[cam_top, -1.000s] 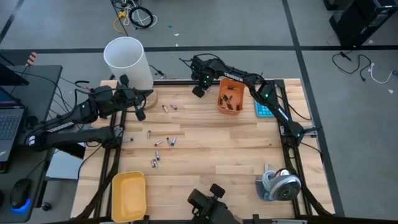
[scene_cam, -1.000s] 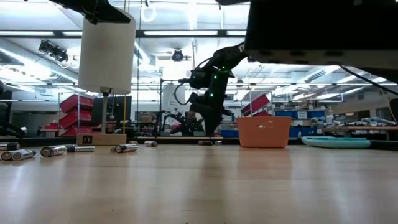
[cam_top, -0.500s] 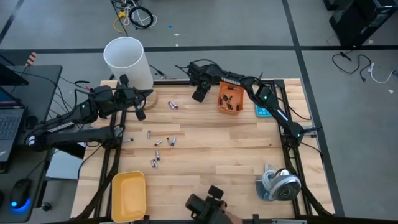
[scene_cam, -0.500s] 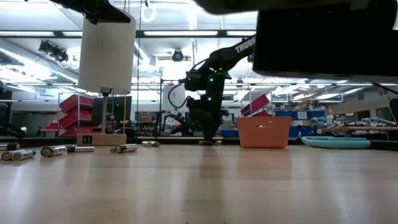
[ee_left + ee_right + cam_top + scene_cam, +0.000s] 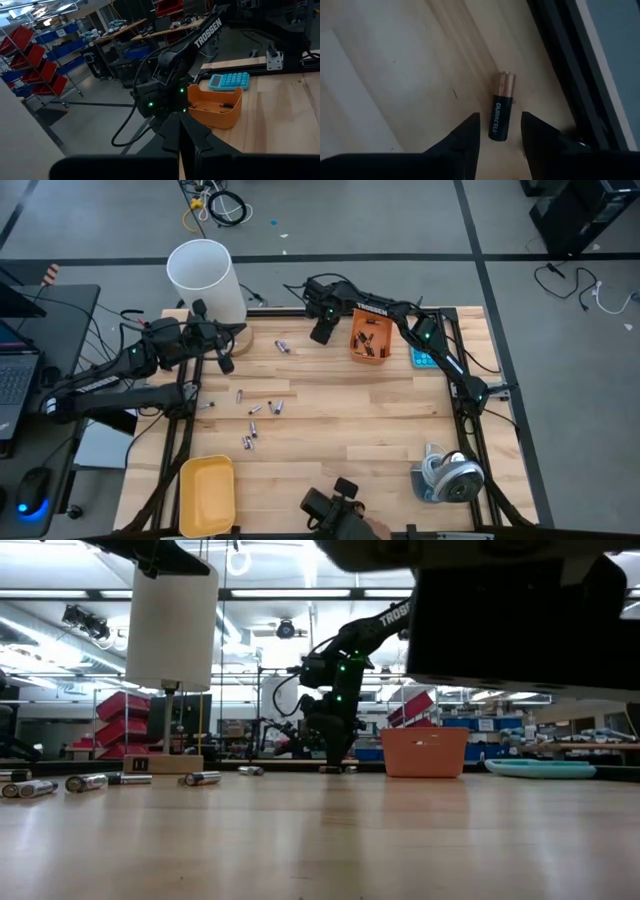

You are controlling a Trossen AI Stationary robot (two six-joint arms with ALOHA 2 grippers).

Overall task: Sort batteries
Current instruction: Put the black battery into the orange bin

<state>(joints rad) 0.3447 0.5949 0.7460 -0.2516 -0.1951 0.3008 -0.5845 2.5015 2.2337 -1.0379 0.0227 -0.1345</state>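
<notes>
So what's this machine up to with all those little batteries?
It is sorting them. The right pincer hangs open over a black and copper battery lying at the table's far edge, next to the orange bin that already holds several. It has not gripped it yet. More loose batteries lie scattered on the wooden table. The left pincer waits shut near the white cylinder. A yellow tray sits at the near corner.

DURACELL – battery (image 5: 501, 116); TROSSEN – right arm (image 5: 207, 33)
</notes>
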